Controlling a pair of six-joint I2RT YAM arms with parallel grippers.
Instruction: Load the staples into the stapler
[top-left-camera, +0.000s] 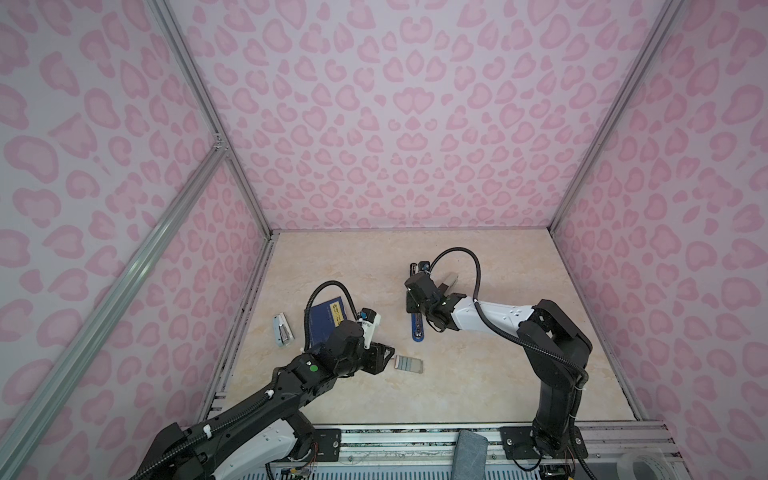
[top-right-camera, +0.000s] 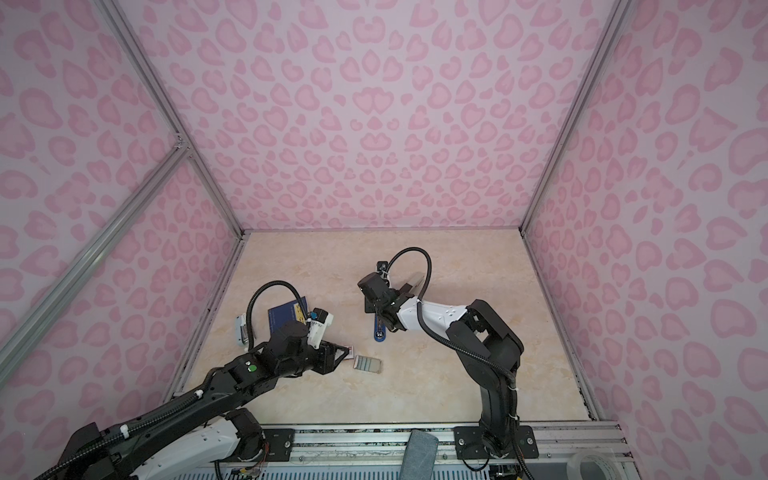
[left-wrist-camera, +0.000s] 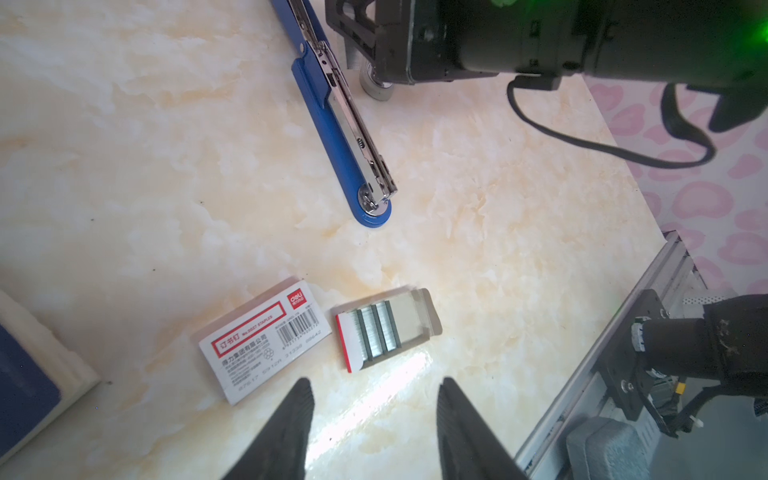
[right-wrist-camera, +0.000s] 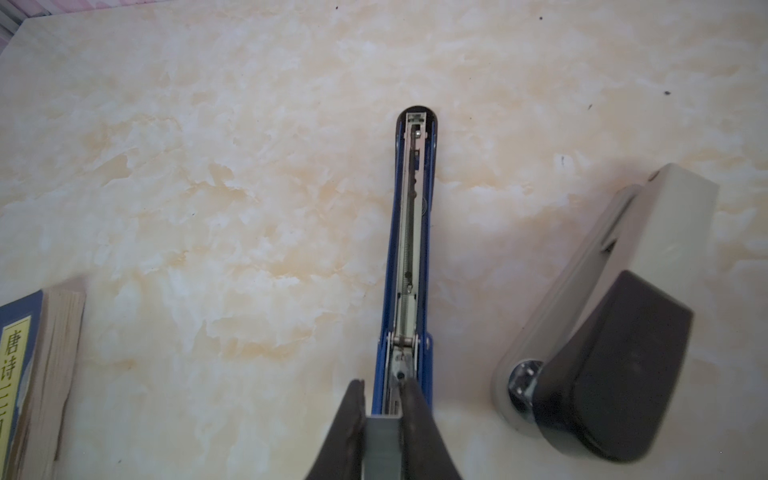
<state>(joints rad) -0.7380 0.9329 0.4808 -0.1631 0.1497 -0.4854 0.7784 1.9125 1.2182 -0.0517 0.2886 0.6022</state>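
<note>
Grey staple strip (right-wrist-camera: 382, 440) is pinched between your right gripper's (right-wrist-camera: 384, 384) fingers, seen end-on, just above the hinge end of the blue stapler (right-wrist-camera: 409, 232). The stapler lies flat and opened out, with its channel facing up and running straight ahead of the tool. A spring shows along the channel. Whether the strip touches the rails: cannot tell.

Left gripper (left-wrist-camera: 376, 415): fingers spread, empty, hovering just short of the pale tray (left-wrist-camera: 415, 316). More staples (left-wrist-camera: 376, 328) lie in it, three strips side by side. A white box (left-wrist-camera: 262, 340) sits beside the tray, off to one side of this tool. The stapler is well ahead of it, untouched.

Risks, as I judge them:
- Nothing pins the stapler. Push the strip forward and the whole body may slide instead.
- Any tilt in your pinch and the strip rides a side wall rather than dropping in.
- Lever down hard and the strip may snap.
- The spring or pusher may block the channel if not drawn back.
- A second, grey stapler (right-wrist-camera: 648, 232) sits close beside your right tool; a swing that way clips it.
</note>
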